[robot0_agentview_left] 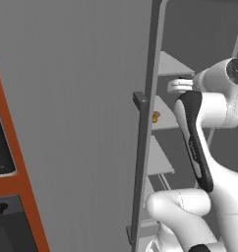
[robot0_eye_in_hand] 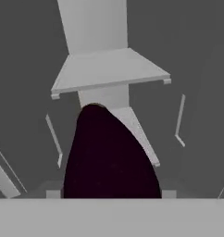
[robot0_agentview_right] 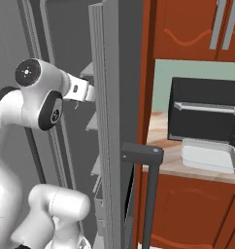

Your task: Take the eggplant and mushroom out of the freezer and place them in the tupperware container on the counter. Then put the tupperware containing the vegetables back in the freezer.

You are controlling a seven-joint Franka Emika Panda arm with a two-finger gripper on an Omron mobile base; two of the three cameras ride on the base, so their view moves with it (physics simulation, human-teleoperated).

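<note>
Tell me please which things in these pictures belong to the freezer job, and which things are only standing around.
Belong to the job:
- eggplant, close in front of the hand camera
- mushroom on a freezer shelf
- freezer, door open
- tupperware container
- counter

Only standing around:
- toaster oven behind the container
- microwave
- upper cabinets

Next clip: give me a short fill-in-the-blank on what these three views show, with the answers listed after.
1. In the hand view, the dark purple-black thing close before the camera is the ____.
2. The freezer door stands ____, and the arm reaches inside among its shelves.
3. The tupperware container sits on the counter in front of the black ____.
4. The small orange-tan thing on a shelf in the left base view is the ____.

Missing words: eggplant; open; toaster oven; mushroom.
</note>
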